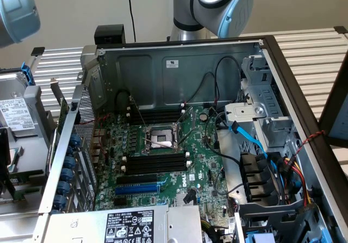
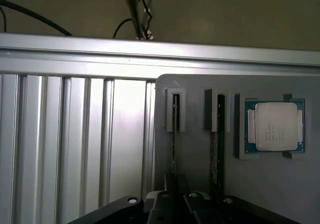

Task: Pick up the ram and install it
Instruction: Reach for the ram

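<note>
The ram (image 2: pixel 174 144) stands on edge in a narrow slot of a grey holder (image 2: pixel 195 154), which lies on a ribbed aluminium table (image 2: pixel 75 149). A second stick (image 2: pixel 214 154) stands in the neighbouring slot, parallel to the first and apart from it. A processor (image 2: pixel 274 126) lies flat in a square recess of the same holder, beside the second stick and on the far side of it from the ram.

The gripper (image 2: pixel 176 181) sits at the near end of the ram, in line with its slot. Whether it is spread or pressed together cannot be told, nor whether it touches the stick.

In the exterior view an open computer case (image 1: pixel 179 63) lies on its side, and the robot arm (image 1: pixel 217 4) rises behind it at 12 o'clock. The case holds the following:
- A green motherboard (image 1: pixel 206 145) on the case floor, with the processor socket (image 1: pixel 161 137) near its middle.
- Black memory slots (image 1: pixel 155 164) at 6 o'clock of the socket; a further bank (image 1: pixel 157 114) at 12 o'clock.
- A blue expansion slot (image 1: pixel 137 189) at 7 o'clock of the socket, past the nearer bank.
- A power supply (image 1: pixel 128 225) at 6 o'clock, at the case edge.
- A metal drive cage (image 1: pixel 266 118) at 3 o'clock, with a blue cable (image 1: pixel 247 137) running down from it.
</note>
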